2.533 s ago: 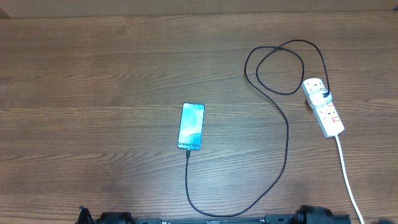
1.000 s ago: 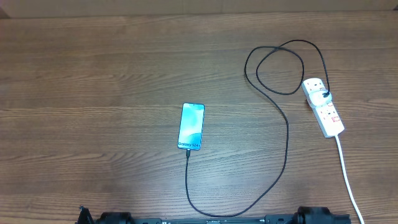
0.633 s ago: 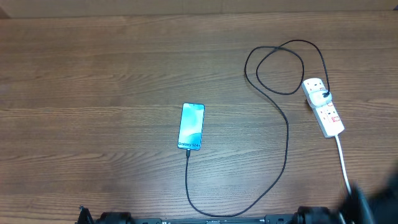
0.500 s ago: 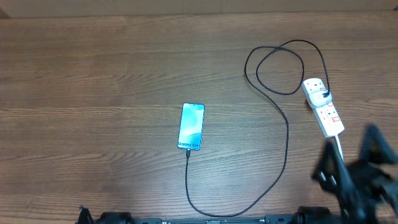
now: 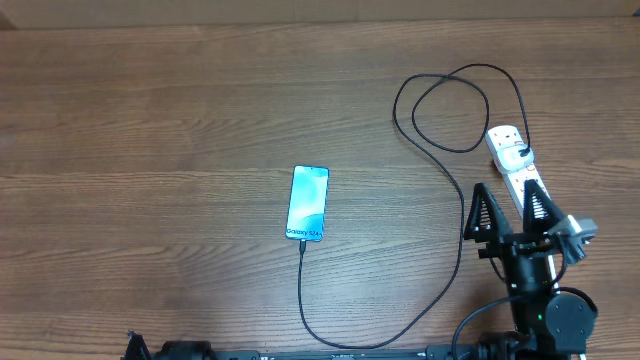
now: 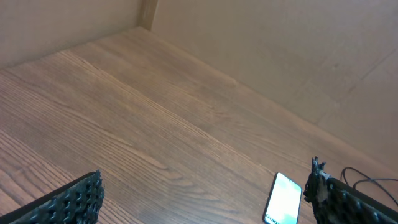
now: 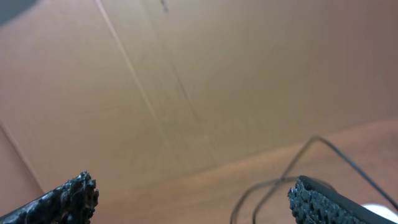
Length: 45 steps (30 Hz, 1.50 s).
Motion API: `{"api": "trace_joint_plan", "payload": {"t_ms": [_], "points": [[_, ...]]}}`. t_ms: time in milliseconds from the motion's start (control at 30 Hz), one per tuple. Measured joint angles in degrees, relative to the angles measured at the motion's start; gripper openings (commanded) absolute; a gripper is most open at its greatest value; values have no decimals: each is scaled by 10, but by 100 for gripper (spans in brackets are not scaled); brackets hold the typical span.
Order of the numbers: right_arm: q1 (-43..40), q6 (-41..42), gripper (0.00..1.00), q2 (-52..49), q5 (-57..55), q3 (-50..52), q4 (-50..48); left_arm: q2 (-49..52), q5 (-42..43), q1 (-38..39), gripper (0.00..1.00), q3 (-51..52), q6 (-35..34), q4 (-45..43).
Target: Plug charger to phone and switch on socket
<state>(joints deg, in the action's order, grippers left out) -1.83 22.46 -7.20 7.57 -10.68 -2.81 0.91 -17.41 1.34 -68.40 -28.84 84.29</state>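
The right gripper [image 5: 506, 195] stands wide open and empty. The socket [image 5: 515, 158] lies just ahead by its right finger, perhaps touching. The charger [image 5: 462, 225] runs past its left finger, adapter seated in the socket, tip at the phone [image 5: 308, 203] well to the left. The left gripper [image 6: 205, 177] also gapes empty, with the phone ahead and to its right.

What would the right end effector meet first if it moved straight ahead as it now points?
Likely the socket, lying just ahead of the right end effector. Height is unclear: its wrist view faces the back wall, so it may pass over.
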Motion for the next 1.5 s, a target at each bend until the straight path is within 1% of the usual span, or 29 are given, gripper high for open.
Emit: {"api": "trace_joint_plan", "payload": {"t_ms": [233, 567, 633, 1300, 1500], "points": [[0, 0, 100, 0, -23, 40, 36, 0, 0, 0, 100, 0, 0, 0], [0, 0, 100, -1, -34, 89, 37, 0, 0, 0, 100, 0, 0, 0], [0, 0, 100, -1, -35, 96, 69, 0, 0, 0, 100, 0, 0, 0], [0, 0, 100, -1, -33, 96, 74, 0, 0, 0, 100, 0, 0, 0], [0, 0, 100, 17, -34, 96, 75, 0, 0, 0, 100, 0, 0, 0]]}}
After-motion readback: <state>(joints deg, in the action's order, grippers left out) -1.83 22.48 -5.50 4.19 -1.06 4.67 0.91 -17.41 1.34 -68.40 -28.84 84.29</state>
